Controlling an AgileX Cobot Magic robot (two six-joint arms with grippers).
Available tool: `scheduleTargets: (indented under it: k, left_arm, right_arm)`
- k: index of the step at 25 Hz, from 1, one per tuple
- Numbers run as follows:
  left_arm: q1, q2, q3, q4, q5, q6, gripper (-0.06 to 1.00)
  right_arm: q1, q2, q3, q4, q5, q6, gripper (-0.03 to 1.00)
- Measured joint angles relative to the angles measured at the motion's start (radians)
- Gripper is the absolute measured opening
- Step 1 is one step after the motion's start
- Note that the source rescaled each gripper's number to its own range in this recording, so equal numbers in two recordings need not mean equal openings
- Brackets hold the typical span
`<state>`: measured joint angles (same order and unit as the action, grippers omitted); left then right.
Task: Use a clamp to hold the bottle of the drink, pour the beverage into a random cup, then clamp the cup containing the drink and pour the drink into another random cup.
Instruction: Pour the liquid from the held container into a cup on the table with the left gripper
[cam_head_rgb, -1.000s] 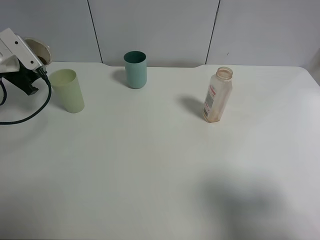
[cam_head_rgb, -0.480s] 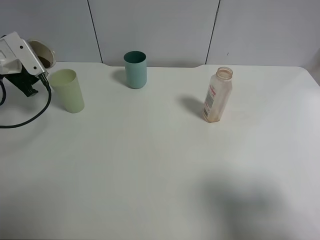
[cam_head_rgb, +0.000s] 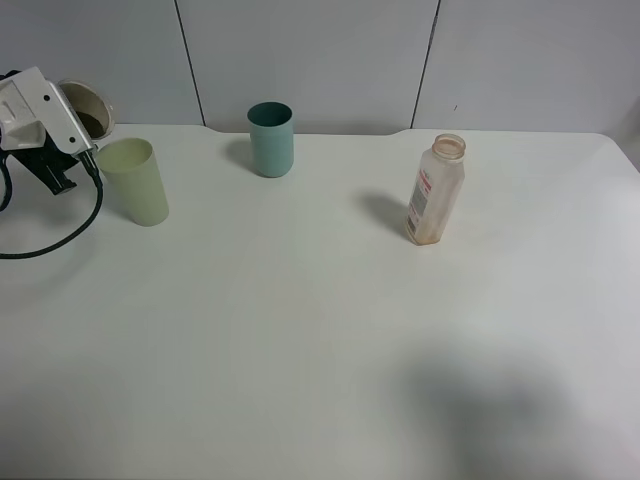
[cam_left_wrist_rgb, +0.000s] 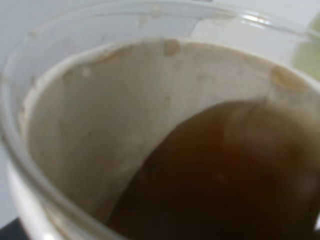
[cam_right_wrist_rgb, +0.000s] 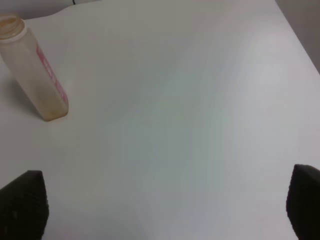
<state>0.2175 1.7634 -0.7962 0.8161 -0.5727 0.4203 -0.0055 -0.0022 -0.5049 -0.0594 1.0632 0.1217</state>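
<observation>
My left gripper (cam_head_rgb: 66, 122) is at the far left, shut on a clear cup (cam_head_rgb: 88, 109) that it holds tilted above the table, just behind a pale green cup (cam_head_rgb: 135, 181). The left wrist view looks into the held cup (cam_left_wrist_rgb: 85, 135), with brown drink (cam_left_wrist_rgb: 225, 170) pooled in it. A teal cup (cam_head_rgb: 271, 138) stands at the back. A nearly empty, uncapped bottle (cam_head_rgb: 436, 190) with a red label stands to the right; it also shows in the right wrist view (cam_right_wrist_rgb: 32, 75). My right gripper (cam_right_wrist_rgb: 164, 202) is open and empty, well away from the bottle.
The white table (cam_head_rgb: 320, 330) ends at a grey panelled wall behind. A black cable (cam_head_rgb: 60, 232) from the left arm loops over the table's left edge. A sliver of the green cup (cam_left_wrist_rgb: 312, 55) shows past the held cup's rim.
My left gripper has shifted slightly to the right with the cup, closer to the pale green cup. The bottle and the other cups have not moved.
</observation>
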Motion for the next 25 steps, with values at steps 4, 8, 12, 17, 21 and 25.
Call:
scheduleTargets:
  k: [4,8,12,17,21,25]
  left_arm:
    - [0.0,0.0,-0.021,0.014,0.01,0.0,0.0]
    - [0.0,0.0,-0.036,0.025,0.02,0.0,0.0]
    - [0.0,0.0,-0.036,0.039,0.029,0.001,0.0]
    - [0.0,0.0,-0.036,0.045,0.029,0.006,0.0]
    - [0.0,0.0,-0.036,0.058,0.029,0.008,0.0]
    - [0.0,0.0,-0.036,0.072,0.029,0.008,0.0]
  right_arm:
    - [0.0,0.0,0.0,0.0,0.0,0.0,1.0]
    - [0.0,0.0,0.0,0.0,0.0,0.0,1.0]
    - [0.0,0.0,0.0,0.0,0.0,0.0,1.0]
    - [0.0,0.0,0.0,0.0,0.0,0.0,1.0]
    - [0.0,0.0,0.0,0.0,0.0,0.0,1.0]
    - [0.0,0.0,0.0,0.0,0.0,0.0,1.0]
